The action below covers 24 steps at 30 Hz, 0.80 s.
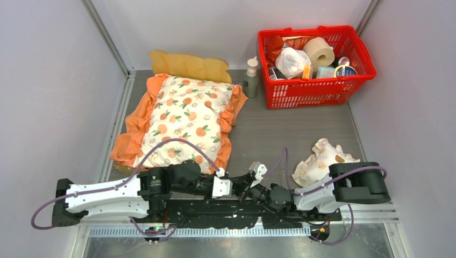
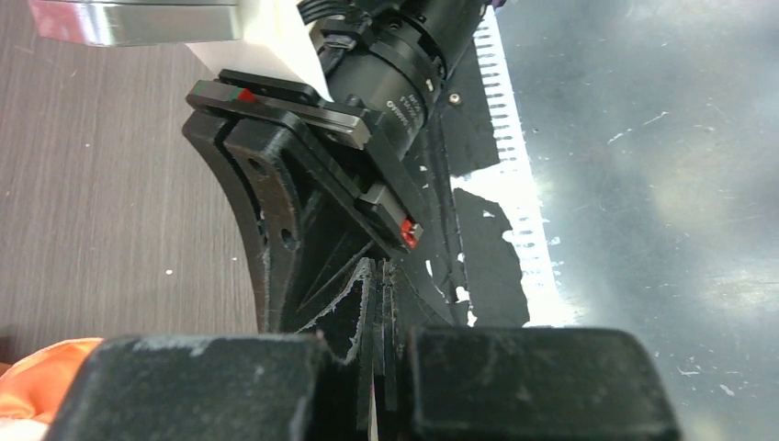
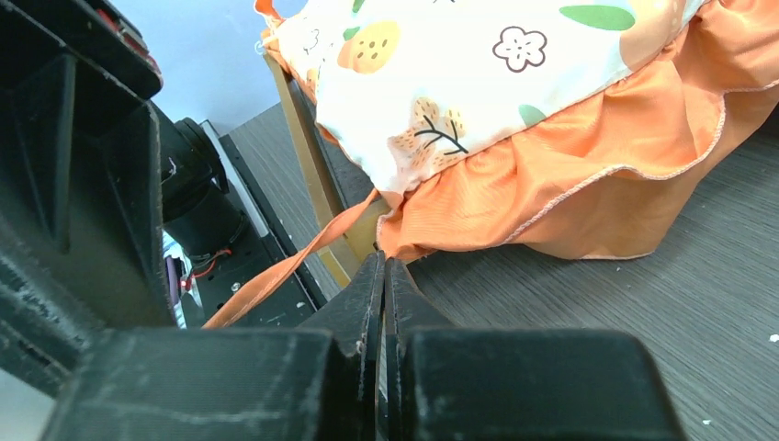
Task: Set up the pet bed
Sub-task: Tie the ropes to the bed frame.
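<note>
The pet bed shows its wavy yellow padded headboard (image 1: 185,65) at the back left; a wooden frame rail (image 3: 312,165) appears in the right wrist view. A cream orange-print cushion (image 1: 188,115) with orange ruffles (image 3: 588,175) lies on it and hides the base. The small cream frilled pillow (image 1: 322,161) lies on the table by the right arm. Both arms are folded low at the near edge. My left gripper (image 1: 232,193) (image 2: 384,276) is shut on the cushion's thin orange strap. My right gripper (image 1: 253,180) (image 3: 384,266) is also shut but empty, pointing at the cushion's near ruffle.
A red basket (image 1: 371,67) full of household items stands at the back right, with a pump bottle (image 1: 250,78) just left of it. Grey walls close in the left, back and right sides. A metal strip (image 2: 643,138) runs along the near edge.
</note>
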Tool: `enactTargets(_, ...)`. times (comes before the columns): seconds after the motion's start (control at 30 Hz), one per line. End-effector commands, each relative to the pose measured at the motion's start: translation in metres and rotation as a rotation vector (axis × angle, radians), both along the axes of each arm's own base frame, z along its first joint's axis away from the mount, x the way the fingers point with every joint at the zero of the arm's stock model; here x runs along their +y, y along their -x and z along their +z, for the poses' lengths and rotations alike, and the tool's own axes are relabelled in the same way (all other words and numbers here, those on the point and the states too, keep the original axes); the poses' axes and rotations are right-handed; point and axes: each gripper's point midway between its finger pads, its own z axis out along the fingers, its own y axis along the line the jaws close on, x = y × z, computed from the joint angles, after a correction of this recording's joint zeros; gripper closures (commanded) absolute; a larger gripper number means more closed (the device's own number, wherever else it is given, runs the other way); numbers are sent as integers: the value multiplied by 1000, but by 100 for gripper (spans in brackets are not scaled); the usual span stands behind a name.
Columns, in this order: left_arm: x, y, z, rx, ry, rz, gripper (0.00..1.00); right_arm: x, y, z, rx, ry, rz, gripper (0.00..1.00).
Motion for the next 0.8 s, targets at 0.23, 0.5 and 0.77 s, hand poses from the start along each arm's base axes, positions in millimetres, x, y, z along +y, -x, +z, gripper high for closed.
enactTargets(0.23, 5, 19, 14, 47, 88, -64, 100, 7, 17, 12, 67, -75, 95, 95)
enactTargets(0.5, 19, 17, 11, 12, 82, -59, 100, 37, 60, -2, 138, -46, 324, 95)
enactTargets(0.77, 33, 13, 14, -49, 110, -44, 100, 61, 45, 4, 146, -67, 273, 95)
